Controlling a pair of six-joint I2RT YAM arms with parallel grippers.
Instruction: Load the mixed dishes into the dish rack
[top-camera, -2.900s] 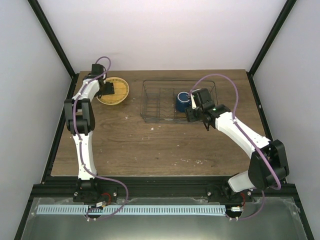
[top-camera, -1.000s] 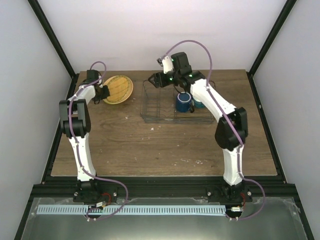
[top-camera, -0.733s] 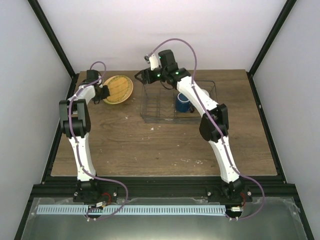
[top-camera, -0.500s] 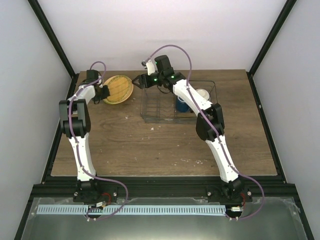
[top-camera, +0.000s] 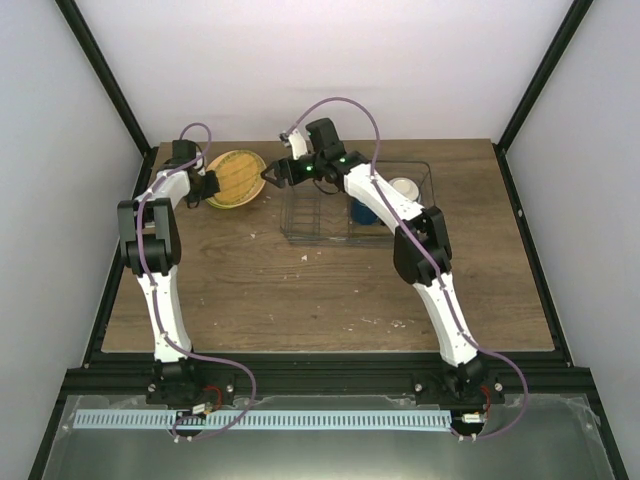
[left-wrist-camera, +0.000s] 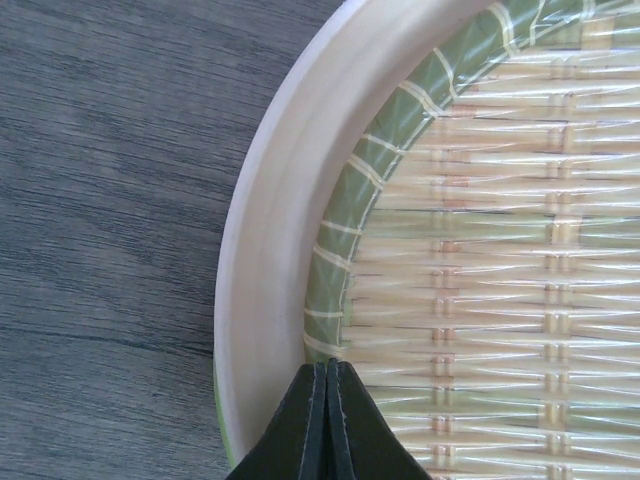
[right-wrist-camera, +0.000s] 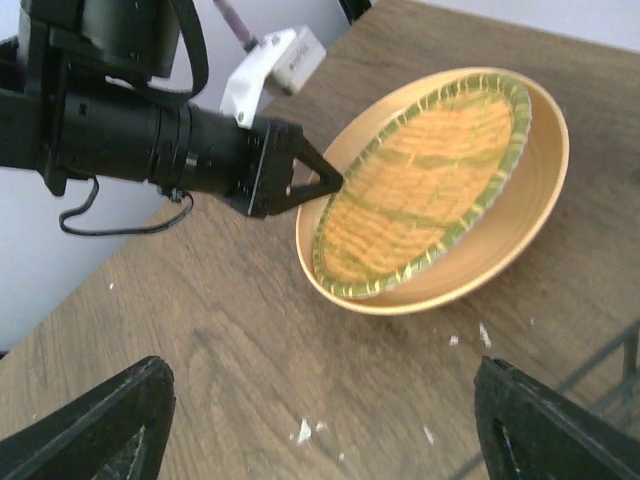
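Item 1, plate (top-camera: 238, 178): on the far left of the tabletop (top-camera: 300, 290), just left of the rack. It sits tilted, its woven face and green border turned towards my right wrist camera. My left wrist view cuts it off on three sides. A green sliver (left-wrist-camera: 222, 440) shows under its rim there, and I cannot tell what it belongs to.

Item 2, left pincer (right-wrist-camera: 325, 180): clenched, fingers together with no gap, the point touching the plate's left rim. I cannot tell whether it bears the plate's weight.

Item 3, right pincer (right-wrist-camera: 320, 400): released, with nothing between its fingers. It hovers near the plate's right edge, apart from it. Only the finger ends show, at the lower corners of its own view.

Item 4, rack (top-camera: 300, 215): at the far middle of the tabletop. My right arm crosses above it and hides part of it.

Item 5, mug (top-camera: 365, 212): inside the rack, mostly hidden under my right arm. I cannot see the handle.

Item 6, cup (top-camera: 404, 187): inside the rack towards its right end, upright. It is too small for me to make out any pattern
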